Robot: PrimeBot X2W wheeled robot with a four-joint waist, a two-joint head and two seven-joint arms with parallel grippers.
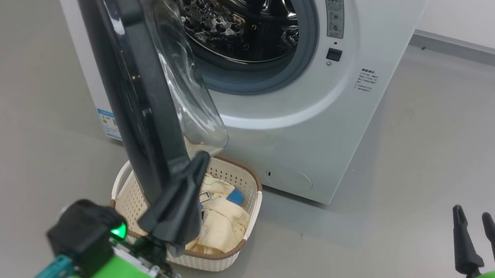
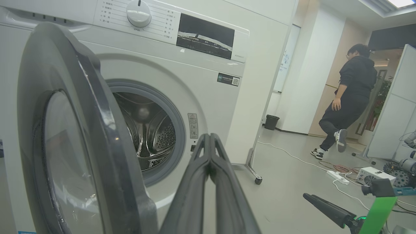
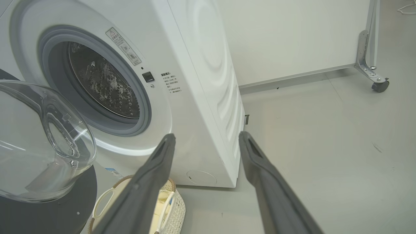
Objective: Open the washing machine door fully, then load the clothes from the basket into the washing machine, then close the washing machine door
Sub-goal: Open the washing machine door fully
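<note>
Grey floor (image 1: 414,180) runs under everything, and in the left wrist view a person (image 2: 354,97) in dark clothes is well off to the right of the left hand (image 1: 200,157).

Ahead of both hands stands the washing machine (image 1: 326,120), its steel drum (image 1: 226,12) bare inside the grey gasket (image 1: 310,46). The washing machine door (image 1: 132,71) hangs only part-way open, edge-on to the head view. Its black rim is just left of the left hand, and its clear glass bowl (image 1: 186,97) bulges just beyond that hand's fingertips. I judge the opening step unfinished.

Directly below the left hand sits the basket (image 1: 212,261), on the floor close to the machine's front, with the door's lower edge overhanging it. That spot probably keeps the carry to the drum short. It also means the door has to swing wider before anything can be lifted out freely. The clothes (image 1: 228,213) lie heaped in the basket, under the left hand's fingers.

The left hand's two fingers are pressed together with nothing between them and lie alongside the door's lower rim. I cannot tell whether they touch it. Held together like that, they would serve as one blunt pusher against the rim.

The right hand (image 1: 472,212) has its fingers apart and holds nothing. It is over bare floor, with the basket well to its left, likely kept clear of the door's swing.
</note>
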